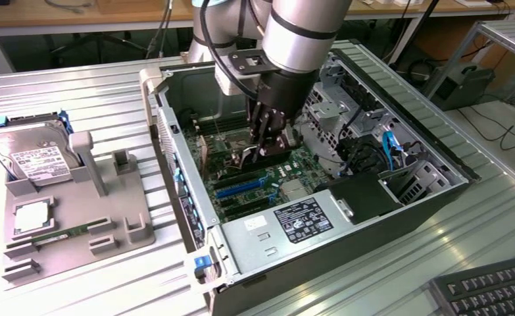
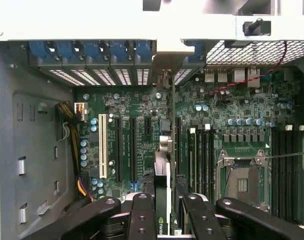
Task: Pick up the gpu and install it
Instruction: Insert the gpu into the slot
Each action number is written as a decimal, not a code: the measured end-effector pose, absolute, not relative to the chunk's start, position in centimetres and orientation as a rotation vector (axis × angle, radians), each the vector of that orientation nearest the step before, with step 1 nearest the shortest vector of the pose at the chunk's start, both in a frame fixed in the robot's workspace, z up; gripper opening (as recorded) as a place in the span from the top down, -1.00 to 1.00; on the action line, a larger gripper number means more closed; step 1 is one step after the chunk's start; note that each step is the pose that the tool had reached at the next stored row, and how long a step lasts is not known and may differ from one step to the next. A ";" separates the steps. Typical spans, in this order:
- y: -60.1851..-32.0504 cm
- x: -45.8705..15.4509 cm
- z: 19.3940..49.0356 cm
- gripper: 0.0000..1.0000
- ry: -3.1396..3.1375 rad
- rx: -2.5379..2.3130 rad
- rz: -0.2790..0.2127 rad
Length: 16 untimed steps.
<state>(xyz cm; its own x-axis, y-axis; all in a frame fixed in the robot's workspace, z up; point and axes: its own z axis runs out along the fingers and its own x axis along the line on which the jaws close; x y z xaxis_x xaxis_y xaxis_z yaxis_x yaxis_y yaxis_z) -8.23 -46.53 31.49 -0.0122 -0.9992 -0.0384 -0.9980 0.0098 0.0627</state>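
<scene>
- Item: gpu, a thin flat card with a black cooler face and a silver bracket end. It stands on edge over the glossy green motherboard, inside the open grey sheet-metal computer case. The bracket end points toward the perforated rear wall.
- Tool: gripper, with black jointed fingers clamped on the card's two faces.
- Exterior view's left: silver boxy hard drive with a white label, upright in a matte grey plastic fixture.
</scene>
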 end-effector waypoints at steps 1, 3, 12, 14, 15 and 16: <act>-46.4 -8.3 31.3 0.47 -2.219 2.197 -0.112; -46.4 -8.3 30.9 0.47 -2.216 2.200 -0.112; -46.4 -8.5 29.2 0.47 -2.202 2.215 -0.111; -46.4 -8.6 28.8 0.47 -2.199 2.218 -0.109; -46.4 -8.6 28.7 0.47 -2.199 2.220 -0.108; -46.4 -8.6 28.5 0.47 -2.199 2.221 -0.107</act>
<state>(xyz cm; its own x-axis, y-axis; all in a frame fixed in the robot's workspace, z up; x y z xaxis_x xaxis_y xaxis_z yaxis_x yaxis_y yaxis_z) -8.62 -46.36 28.55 0.0086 -0.9992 -0.0384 -0.9982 -0.0109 0.0582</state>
